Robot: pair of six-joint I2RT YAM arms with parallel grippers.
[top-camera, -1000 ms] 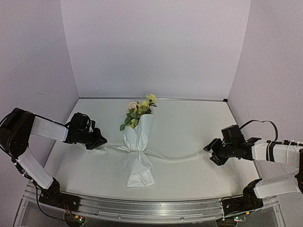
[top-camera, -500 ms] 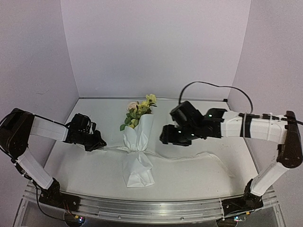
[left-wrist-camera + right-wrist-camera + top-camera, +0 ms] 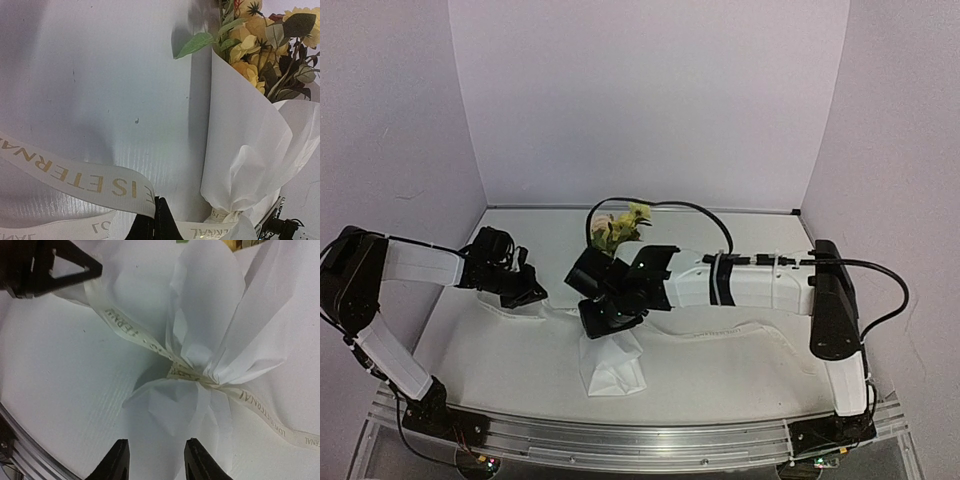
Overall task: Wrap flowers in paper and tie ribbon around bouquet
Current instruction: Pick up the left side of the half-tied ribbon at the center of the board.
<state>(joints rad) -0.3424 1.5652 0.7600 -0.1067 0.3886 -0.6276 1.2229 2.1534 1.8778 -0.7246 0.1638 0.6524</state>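
Right wrist view: my right gripper (image 3: 157, 444), fingers parted and holding nothing, hangs over the tied waist of the white paper-cone bouquet of yellow flowers (image 3: 210, 315). The off-white printed ribbon (image 3: 122, 325) runs left from the bouquet to my left gripper (image 3: 45, 267), which is clamped on it. From above, my right arm (image 3: 750, 285) hides the bouquet's middle.

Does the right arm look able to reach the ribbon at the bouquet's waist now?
Probably yes. The right gripper hovers open just over the waist, with nothing between it and the ribbon; only loose paper folds crowd the spot.
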